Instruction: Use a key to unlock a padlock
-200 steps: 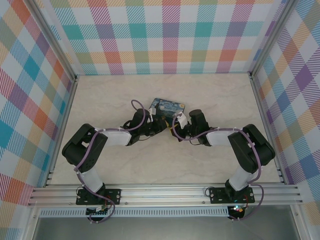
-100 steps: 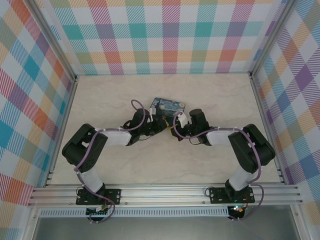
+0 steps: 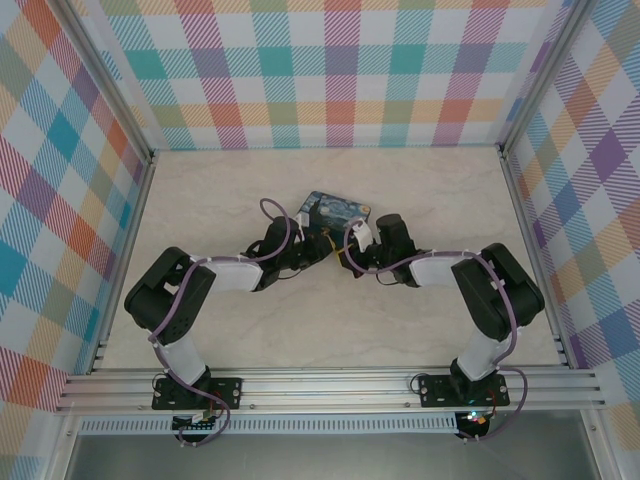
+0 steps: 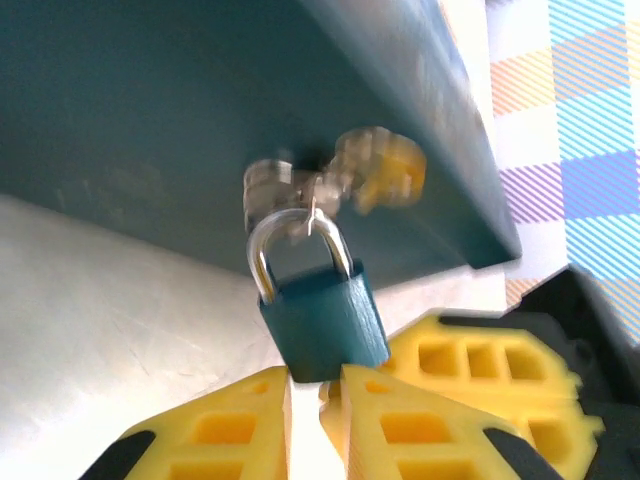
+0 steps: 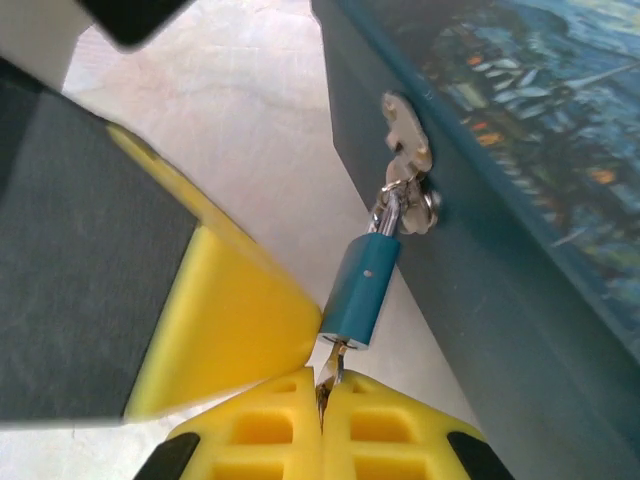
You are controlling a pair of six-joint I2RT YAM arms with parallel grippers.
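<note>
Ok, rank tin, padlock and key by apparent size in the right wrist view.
1. tin, largest by far.
2. padlock.
3. key, smallest: only a sliver shows, the rest pinched in the right end effector.

The padlock (image 4: 325, 325) has a matt body and polished metal shackle (image 4: 257, 258).

Your light: bright, even, soft shadows | left wrist: clasp (image 4: 335, 180) blurred | right wrist: padlock (image 5: 362, 290) sharp
</note>
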